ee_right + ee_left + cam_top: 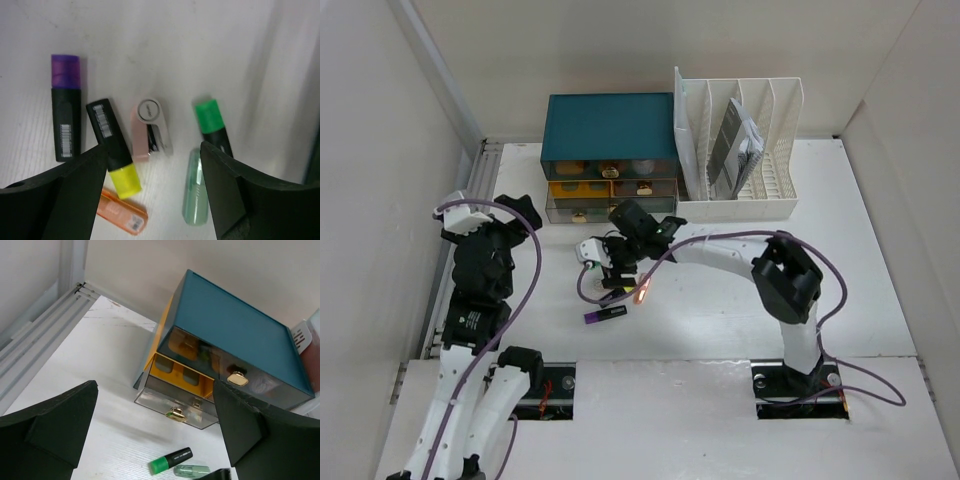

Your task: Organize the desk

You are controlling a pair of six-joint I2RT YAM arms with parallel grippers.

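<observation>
Both the right gripper (154, 150) and the left gripper (155, 390) are wide open and empty above the surface (720, 320) that spreads under them, so I think the right one should centre on the yellow highlighter (112, 137) near the middle, clear of the stapler (150, 125), before closing.

white desk (720, 330), teal drawer box (235, 335)
the box has smoky grey and orange drawers (182, 375) (gold knobs (237, 378)); purple highlighter (65, 107), yellow highlighter (114, 147) and green highlighter (213, 125) have black barrels; the stapler (150, 131) is pale pink and silver.
</observation>
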